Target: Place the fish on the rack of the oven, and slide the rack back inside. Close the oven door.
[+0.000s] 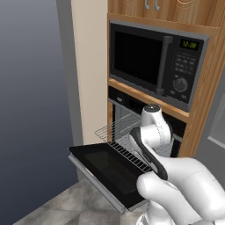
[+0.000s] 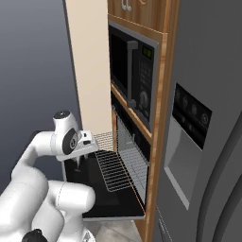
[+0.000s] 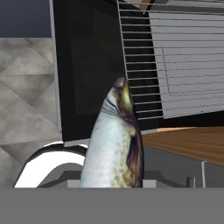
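Note:
The fish, silver-grey with a brownish back, stands up between my gripper's jaws in the hand view, its pointed end toward the rack. My gripper is shut on it and hangs over the left part of the open oven door, left of the rack. The rack is pulled out of the black oven over the dropped door. The fingertips show on either side of the fish.
A black microwave sits above the oven in the wood cabinetry. A grey fridge stands close on the right. A beige side panel flanks the oven's left. Grey floor tiles lie below the door.

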Controlling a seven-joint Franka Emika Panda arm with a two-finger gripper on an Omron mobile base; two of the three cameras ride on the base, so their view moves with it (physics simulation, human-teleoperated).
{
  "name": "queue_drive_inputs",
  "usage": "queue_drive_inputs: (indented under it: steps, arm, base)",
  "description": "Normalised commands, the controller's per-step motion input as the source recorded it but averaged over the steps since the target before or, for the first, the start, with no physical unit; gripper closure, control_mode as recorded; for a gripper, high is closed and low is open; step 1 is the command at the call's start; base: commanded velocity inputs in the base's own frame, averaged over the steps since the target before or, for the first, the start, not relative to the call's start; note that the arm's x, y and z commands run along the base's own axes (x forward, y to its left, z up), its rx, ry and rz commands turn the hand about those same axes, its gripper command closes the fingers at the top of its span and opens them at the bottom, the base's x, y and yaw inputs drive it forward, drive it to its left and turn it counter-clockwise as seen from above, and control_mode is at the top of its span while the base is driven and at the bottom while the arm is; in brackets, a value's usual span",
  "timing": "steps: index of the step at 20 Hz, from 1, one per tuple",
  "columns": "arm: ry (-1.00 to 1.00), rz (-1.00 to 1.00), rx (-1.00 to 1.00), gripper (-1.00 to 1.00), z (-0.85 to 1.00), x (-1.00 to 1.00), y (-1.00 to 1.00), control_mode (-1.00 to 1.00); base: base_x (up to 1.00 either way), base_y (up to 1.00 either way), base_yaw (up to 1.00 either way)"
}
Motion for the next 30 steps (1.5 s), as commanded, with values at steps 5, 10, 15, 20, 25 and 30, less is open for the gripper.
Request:
queue_drive_inputs:
  steps: [5, 10, 15, 20, 25, 30]
  arm:
    - [-0.03, -0.06, 0.00, 1.00, -0.23, 0.40, -0.01, -1.00]
    - [0.00, 0.00, 0.00, 1.00, -0.15, 0.36, -0.08, -1.00]
    - [0.00, 0.00, -0.01, 1.00, -0.30, 0.43, 0.00, -1.00]
    - [0.00, 0.00, -0.03, 1.00, -0.26, 0.43, 0.00, -1.00]
    - [0.00, 0.00, -0.01, 1.00, -0.14, 0.37, 0.00, -1.00]
    - [0.00, 0.00, -0.01, 1.00, -0.20, 0.37, -0.01, -1.00]
  base:
    - [0.00, 0.00, 0.00]
    - [0.00, 0.00, 0.00]
    - [0.00, 0.00, 0.00]
    - [0.00, 0.00, 0.00]
    - [0.00, 0.00, 0.00]
    - [0.00, 0.00, 0.00]
